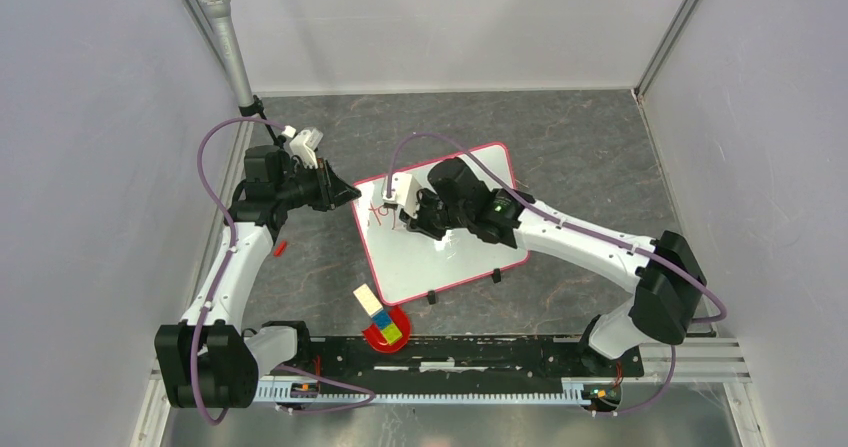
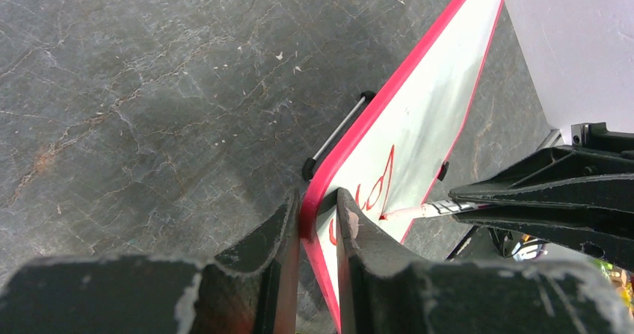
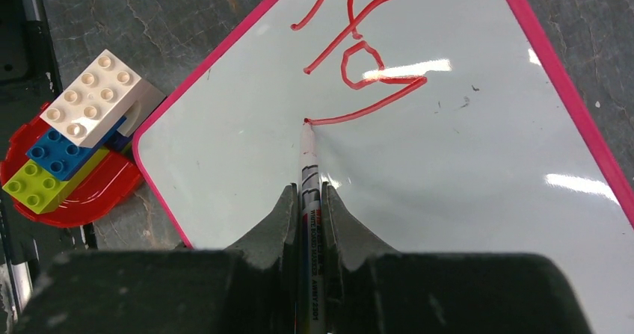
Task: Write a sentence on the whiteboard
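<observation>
Right gripper (image 3: 306, 199) fills the bottom of its wrist view, clamped narrow on one marker (image 3: 307, 162). The marker's long axis runs straight up the frame, and its tip touches the whiteboard (image 3: 463, 199) at the left end of the lowest red stroke (image 3: 366, 106). Unmarked board spreads toward the lower right. Left gripper (image 2: 318, 211) pinches the board's pink rim. One board is held tilted mid-frame above the counter (image 1: 580, 147), with two black clips (image 1: 431, 296) on its lower edge. The sentence looks barely begun.

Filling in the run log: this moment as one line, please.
left gripper: shut on whiteboard edge | right gripper: shut on marker, tip touching whiteboard | red strokes: few, unfinished | phase: writing
</observation>
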Controlling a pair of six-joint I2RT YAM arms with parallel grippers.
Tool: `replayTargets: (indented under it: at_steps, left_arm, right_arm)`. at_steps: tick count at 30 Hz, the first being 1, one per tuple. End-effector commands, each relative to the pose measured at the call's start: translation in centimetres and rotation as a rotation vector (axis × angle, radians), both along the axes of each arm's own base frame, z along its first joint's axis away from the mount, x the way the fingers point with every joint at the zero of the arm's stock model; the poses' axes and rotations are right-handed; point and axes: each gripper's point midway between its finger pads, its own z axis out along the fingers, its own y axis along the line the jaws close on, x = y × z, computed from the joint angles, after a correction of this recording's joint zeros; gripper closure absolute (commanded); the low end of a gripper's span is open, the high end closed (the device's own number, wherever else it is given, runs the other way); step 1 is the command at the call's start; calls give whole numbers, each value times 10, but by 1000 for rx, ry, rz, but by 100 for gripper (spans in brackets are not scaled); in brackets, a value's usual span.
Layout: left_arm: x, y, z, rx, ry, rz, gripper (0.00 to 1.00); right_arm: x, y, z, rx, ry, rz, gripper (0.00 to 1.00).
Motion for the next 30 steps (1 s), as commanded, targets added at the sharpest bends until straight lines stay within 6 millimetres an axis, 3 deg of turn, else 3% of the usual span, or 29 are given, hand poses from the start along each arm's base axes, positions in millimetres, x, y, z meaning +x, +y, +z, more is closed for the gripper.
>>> replayTargets:
  at_steps: [1, 6, 10, 16, 30]
  left_arm:
    - [-1, 1, 4, 30, -45, -25, 93]
    - [-1, 0, 4, 29, -44, -27, 93]
    - [-1, 0, 3, 29, -42, -26, 93]
    - [-1, 0, 4, 28, -42, -24, 93]
    - [-2, 1, 3, 34, -42, -22, 93]
  right_arm:
    - [0, 10, 14, 28, 0, 12, 100]
    - [5, 10, 45, 81, -48, 0, 100]
    - [16, 4, 56, 109, -70, -34, 100]
    - [33, -2, 58, 110, -89, -86, 100]
    - [48, 3, 62, 124, -93, -110, 100]
